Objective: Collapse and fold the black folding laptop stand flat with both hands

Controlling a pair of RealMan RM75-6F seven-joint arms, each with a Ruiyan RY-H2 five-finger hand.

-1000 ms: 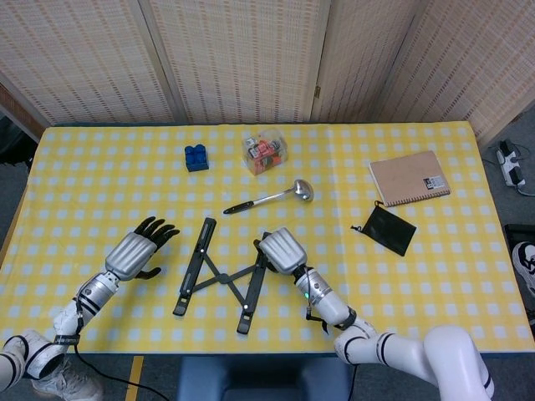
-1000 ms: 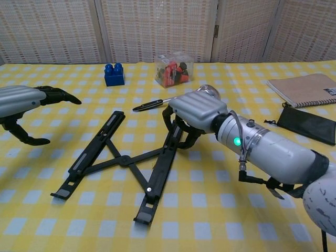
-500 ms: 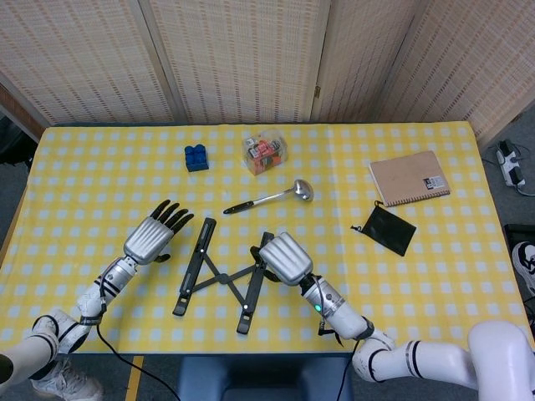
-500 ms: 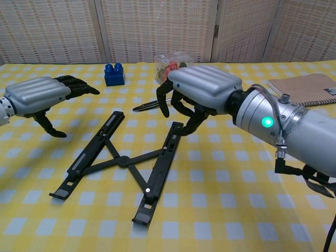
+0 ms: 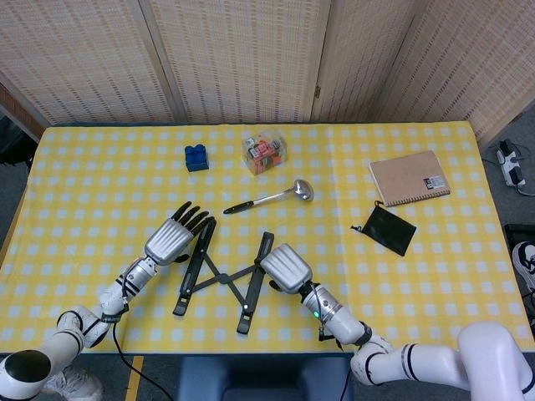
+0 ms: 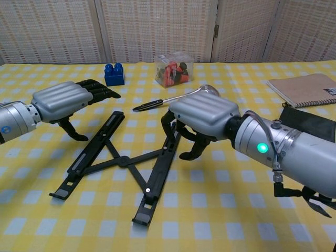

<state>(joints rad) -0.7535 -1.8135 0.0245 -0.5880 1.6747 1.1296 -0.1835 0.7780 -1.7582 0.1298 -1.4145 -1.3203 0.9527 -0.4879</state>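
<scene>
The black folding laptop stand (image 5: 222,274) (image 6: 124,161) lies spread in an X on the yellow checked table, two long bars joined by crossed links. My left hand (image 5: 175,238) (image 6: 65,102) hovers just left of the left bar's far end, fingers stretched and apart, holding nothing. My right hand (image 5: 284,267) (image 6: 200,118) sits over the right bar's upper half. Its fingers curl down beside the bar, and no grip on it shows.
A metal ladle (image 5: 270,198) (image 6: 170,100) lies just beyond the stand. Farther back are a blue block (image 5: 196,157) (image 6: 114,74) and a clear box of small parts (image 5: 265,153) (image 6: 174,69). A notebook (image 5: 408,177) and black pouch (image 5: 386,228) lie at right.
My left hand has moved right and forward, up to the left bar. My right hand rose off the right bar, then came down again nearer me beside it.
</scene>
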